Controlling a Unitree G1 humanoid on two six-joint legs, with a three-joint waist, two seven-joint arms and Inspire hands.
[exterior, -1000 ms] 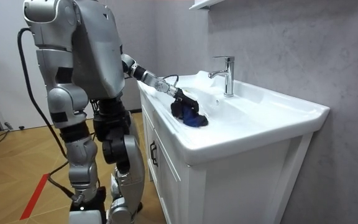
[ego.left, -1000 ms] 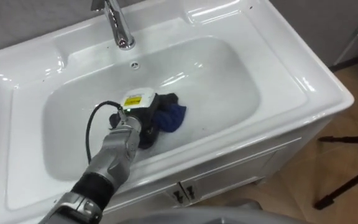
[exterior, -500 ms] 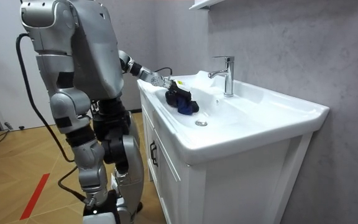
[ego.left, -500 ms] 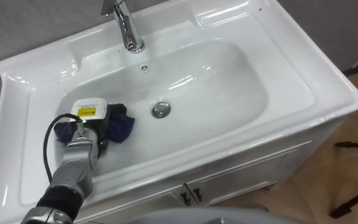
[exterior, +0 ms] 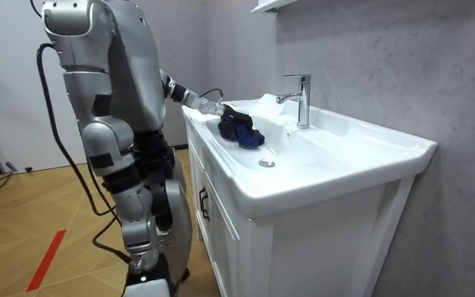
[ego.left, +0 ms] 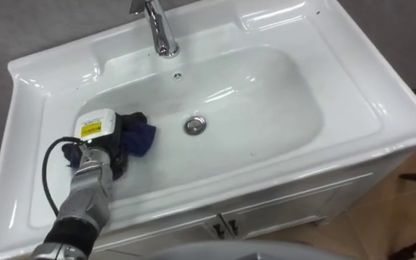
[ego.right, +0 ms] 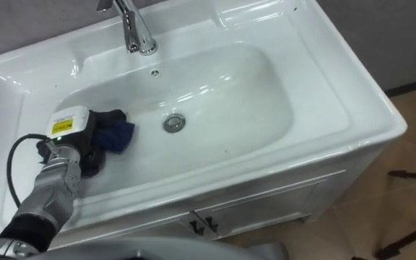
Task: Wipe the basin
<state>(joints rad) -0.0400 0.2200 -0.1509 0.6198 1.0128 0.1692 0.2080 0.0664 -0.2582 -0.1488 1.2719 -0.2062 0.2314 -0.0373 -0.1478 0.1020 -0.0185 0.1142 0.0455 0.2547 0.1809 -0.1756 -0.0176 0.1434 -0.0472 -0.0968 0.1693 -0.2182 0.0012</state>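
The dark blue cloth (ego.left: 141, 137) lies bunched on the floor of the basin (ego.left: 273, 87), in its left part, just to the left of the drain (ego.left: 195, 125) and apart from it. The robot's left hand (ego.left: 109, 143) bears down on the cloth's left side, with the arm reaching in over the front rim. The dark hand merges with the dark folds, so I cannot tell whether it grips the cloth, which has moved along with it, or only presses on it. In the room view the robot stands upright at the left end of the white cabinet (exterior: 221, 223), its left arm stretched out over the bowl. As for progress, the wipe appears to be under way rather than finished. The cloth covers only a small patch at the left end, while the wide right half of the bowl, the back wall below the tap (ego.left: 163, 29) and the flat rim all lie well apart from it. The white surface shows no clear dirt or streaks, so which parts have been wiped cannot be judged. A sweep past the drain towards the right probably remains.
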